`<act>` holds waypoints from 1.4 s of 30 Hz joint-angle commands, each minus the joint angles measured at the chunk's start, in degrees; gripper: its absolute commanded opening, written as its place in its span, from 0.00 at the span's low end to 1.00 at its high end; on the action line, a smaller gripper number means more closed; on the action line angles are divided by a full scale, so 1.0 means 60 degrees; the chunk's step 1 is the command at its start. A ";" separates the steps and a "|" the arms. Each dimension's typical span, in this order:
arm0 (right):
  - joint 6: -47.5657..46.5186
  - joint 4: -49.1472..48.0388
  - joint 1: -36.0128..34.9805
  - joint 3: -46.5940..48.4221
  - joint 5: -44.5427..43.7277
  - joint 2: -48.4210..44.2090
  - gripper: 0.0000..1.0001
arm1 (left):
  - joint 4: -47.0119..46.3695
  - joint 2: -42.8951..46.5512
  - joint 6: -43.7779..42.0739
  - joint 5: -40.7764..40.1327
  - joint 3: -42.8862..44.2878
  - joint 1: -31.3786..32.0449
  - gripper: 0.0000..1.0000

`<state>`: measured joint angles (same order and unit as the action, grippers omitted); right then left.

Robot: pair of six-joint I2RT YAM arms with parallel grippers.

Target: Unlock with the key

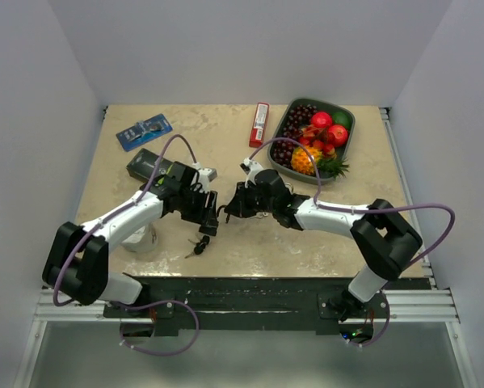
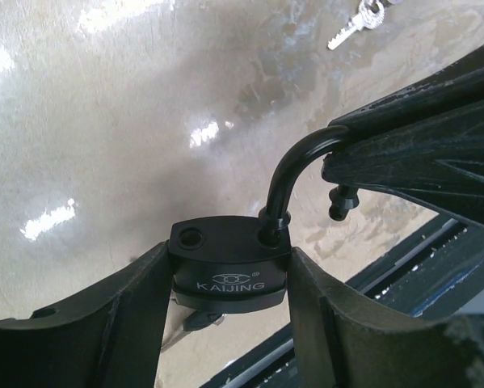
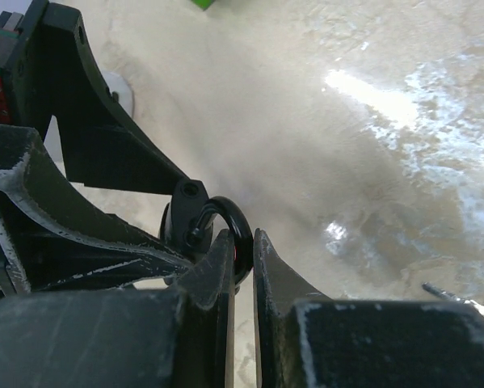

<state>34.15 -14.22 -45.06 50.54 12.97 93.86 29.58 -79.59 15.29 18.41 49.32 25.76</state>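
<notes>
Top external view shows the left gripper (image 1: 208, 217) and right gripper (image 1: 232, 206) meeting nose to nose above the beige marbled tabletop (image 1: 322, 250), with a small bunch of keys (image 1: 199, 245) lying just in front of them, held by neither. Left wrist view has the left claw clamped on the black KAIJING-stamped padlock (image 2: 229, 275), bracing its body while the curved black steel shackle (image 2: 288, 174) stands with one leg out of its hole, so the lock looks already sprung. Right wrist view shows the right claw's fingers drawn narrow, pinching that shackle, probably to swing it against the braced body.
</notes>
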 commanded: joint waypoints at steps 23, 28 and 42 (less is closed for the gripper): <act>-0.1341 0.0349 0.1621 0.0614 -0.2147 0.1860 0.00 | -0.0434 -0.5191 0.0513 -0.2909 0.4582 0.0482 0.00; -0.1619 0.0465 0.1782 0.0965 -0.2323 0.2445 0.00 | -0.0404 -0.5616 0.0499 -0.2645 0.5109 0.0468 0.26; -0.1371 0.0436 0.1972 0.1317 -0.2557 0.2872 0.00 | -0.0755 -0.4462 0.0543 -0.2615 0.5198 0.0482 0.99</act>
<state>27.88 -16.03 -34.00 57.17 0.97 109.58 27.99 -112.22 18.02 5.37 78.32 29.26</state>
